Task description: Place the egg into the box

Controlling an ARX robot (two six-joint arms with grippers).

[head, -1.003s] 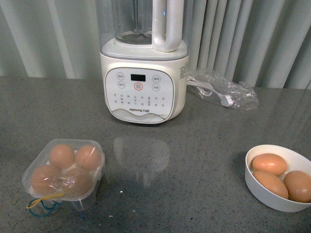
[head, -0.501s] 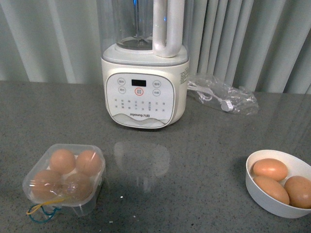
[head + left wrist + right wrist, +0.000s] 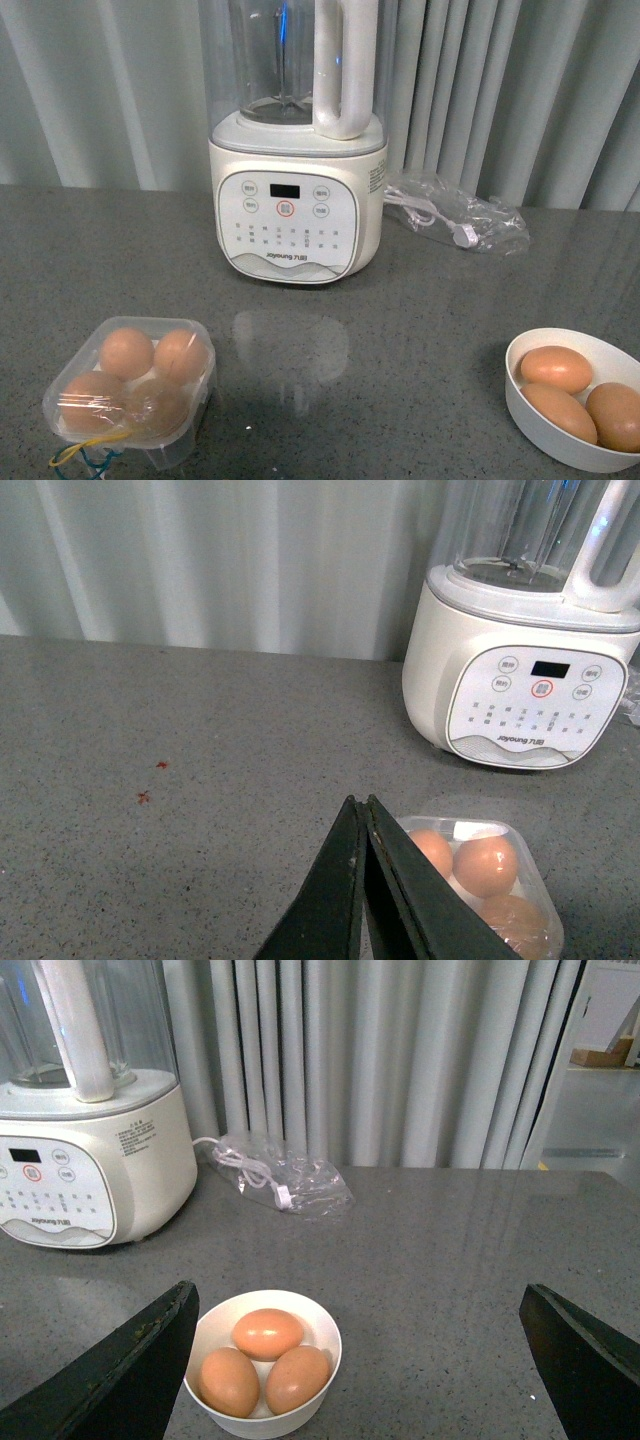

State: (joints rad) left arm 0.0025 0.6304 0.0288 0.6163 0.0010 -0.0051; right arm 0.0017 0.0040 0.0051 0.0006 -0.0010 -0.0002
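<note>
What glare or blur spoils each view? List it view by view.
Front view: a pale reflection of the blender sits on the grey countertop, and the egg box lid glints. Left wrist view: the shut left pincer is dark against the counter, otherwise evenly lit. Right wrist view: sharp, with soft highlights on the eggs in the white bowl.

Box [image 3: 130, 392] with four eggs front left, bowl [image 3: 570, 425] with three eggs front right, blender [image 3: 297, 195] behind between.

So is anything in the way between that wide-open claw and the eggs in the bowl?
Nothing visible. The right gripper hangs open just short of the bowl, whose three eggs lie uncovered. The box, though, already shows four eggs under its lid.
</note>
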